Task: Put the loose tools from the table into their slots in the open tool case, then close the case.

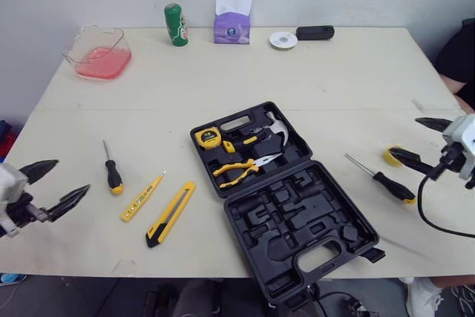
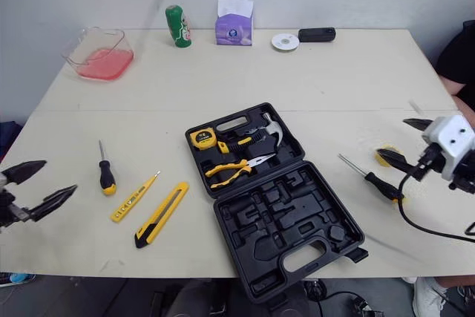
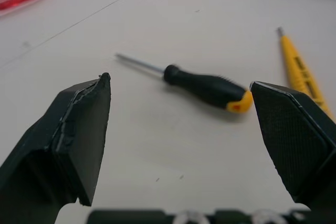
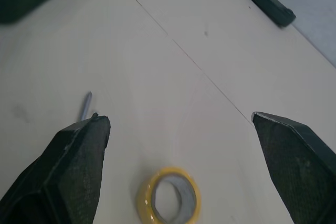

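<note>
- tool case (image 1: 286,206) lies open mid-table (image 1: 334,72). tape measure (image 1: 208,138), pliers (image 1: 239,169) and hammer (image 1: 273,128) are seated in the far half; the near half's moulded slots are bare.
- loose on the robot's left: short screwdriver (image 1: 112,172), yellow tester pen (image 1: 142,197), utility knife (image 1: 171,213), lying side by side but apart from each other.
- loose on its right: long screwdriver (image 1: 382,180) and a roll of yellow tape (image 1: 391,155), close together near the table edge.
- left gripper (image 1: 72,176) hangs above the near-left table edge, fingers spread wide, holding nothing. its wrist view looks straight at the short screwdriver.
- right gripper (image 1: 404,137) is likewise wide open and empty, poised over the roll of yellow tape.
- step in hand, as i read it: approach for a first pick, nothing grasped on either side.
- next move calls for lowering one gripper so its fingers straddle the target, across the handle for the short screwdriver, then closing.
- the case can't be shut until the loose tools are in.
</note>
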